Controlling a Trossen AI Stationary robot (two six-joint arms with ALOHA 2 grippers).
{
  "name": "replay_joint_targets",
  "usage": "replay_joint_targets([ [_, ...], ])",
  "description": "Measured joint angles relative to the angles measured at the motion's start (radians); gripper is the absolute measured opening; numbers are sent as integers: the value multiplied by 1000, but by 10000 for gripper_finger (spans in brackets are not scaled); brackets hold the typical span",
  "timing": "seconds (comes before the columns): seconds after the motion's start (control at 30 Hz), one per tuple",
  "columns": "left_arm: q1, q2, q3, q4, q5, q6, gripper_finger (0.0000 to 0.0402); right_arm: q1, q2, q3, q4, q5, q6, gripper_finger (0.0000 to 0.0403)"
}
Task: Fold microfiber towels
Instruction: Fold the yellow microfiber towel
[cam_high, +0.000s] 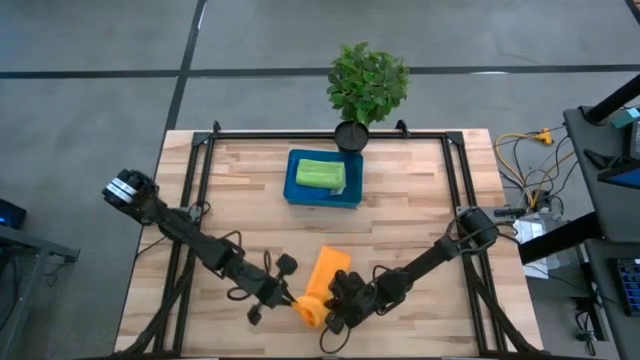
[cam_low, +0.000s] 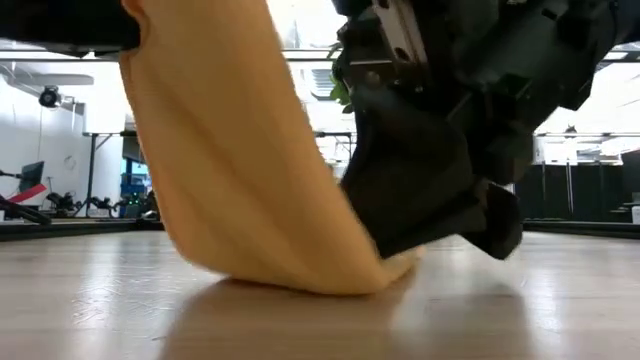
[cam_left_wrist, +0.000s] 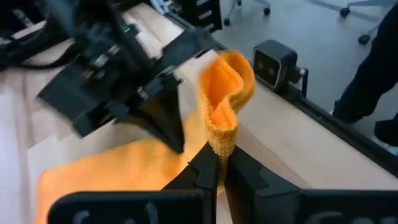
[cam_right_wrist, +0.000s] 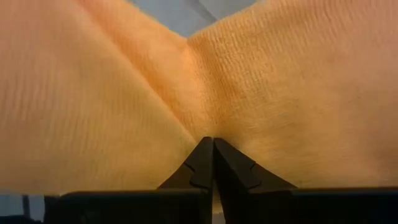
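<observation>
Orange towel: the orange towel (cam_high: 322, 288) lies at the lower middle of the high view, near the front edge of the worktop (cam_high: 240, 190); its far part rests flat on the wood and its near end is lifted and bunched between the two claws.
Left claw: the left claw (cam_left_wrist: 217, 163) comes in from the lower left of the high view; its fingers are pinched tight on a raised, curled edge of the orange towel, seen plainly in the left wrist view.
Right claw: the right claw (cam_right_wrist: 210, 152) reaches in from the lower right of the high view, just beside the left one; its tips are closed together with the orange cloth gathered into them.
Step in hand: judging by both holds on the cloth, the towel is taken up and the fold is about to begin; nothing of it is folded over yet.
Next move: it calls for the left claw to let go of the raised edge while the right claw keeps its hold on the cloth.
Green towel: a lime green towel (cam_high: 320, 174) lies folded in the blue tray (cam_high: 296, 190) at the upper middle, well apart from the work.
Plant: a potted plant (cam_high: 366, 85) stands at the back edge, just behind the tray.
In the way: little; the tray lies beyond the orange towel in the line of the fold, yet apart from it, and the claws sit very close together, so they could knock each other.
</observation>
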Motion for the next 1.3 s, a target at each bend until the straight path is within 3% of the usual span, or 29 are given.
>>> replay_joint_targets([
  [0.37,15,-57,-31,19,4,-45,0,21,-53,-6,-121,175,89,8],
  [0.63,40,-56,-29,41,3,-45,0,9,-40,-18,-111,133,82,8],
  [0.9,143,-52,-31,36,-17,-100,0,6,-22,-18,-58,84,40,8],
  [1.03,212,-25,-32,36,-17,-177,0,13,-22,-19,-56,83,13,8],
  [1.3,271,85,-12,48,56,-179,0,18,-22,-19,-52,80,-6,8],
])
